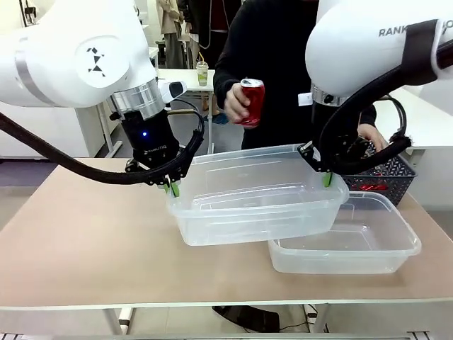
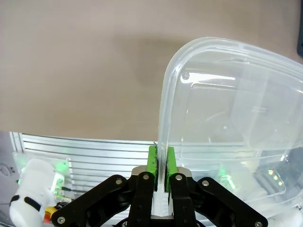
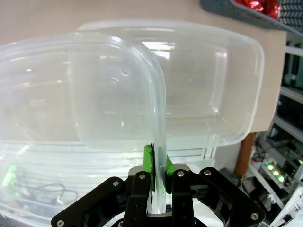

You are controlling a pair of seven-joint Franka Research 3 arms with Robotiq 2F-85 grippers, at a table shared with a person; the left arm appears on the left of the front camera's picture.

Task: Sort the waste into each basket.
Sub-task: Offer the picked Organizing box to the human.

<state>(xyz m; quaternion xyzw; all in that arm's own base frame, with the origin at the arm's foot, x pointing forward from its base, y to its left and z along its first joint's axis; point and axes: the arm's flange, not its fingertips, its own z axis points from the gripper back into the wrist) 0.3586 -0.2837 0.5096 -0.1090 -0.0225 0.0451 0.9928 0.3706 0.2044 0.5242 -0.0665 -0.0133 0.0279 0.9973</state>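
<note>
Over the tan table point(image 1: 85, 241) both arms hold one clear tub point(image 1: 255, 195) (clear of the surface) above a second tub point(image 1: 347, 244), left gripper point(image 1: 172, 188) and right gripper point(image 1: 327, 180) each pinching an end rim, while a person's hand point(image 1: 237, 103) holds a red can point(image 1: 252, 101) behind.

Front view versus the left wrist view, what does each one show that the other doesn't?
Only the front view shows the person's hand holding a red can, the right gripper, a second clear tub on the table and a dark mesh basket. Only the left wrist view shows the pads pinching the rim up close. Both show the left gripper holding the lifted tub.
</note>
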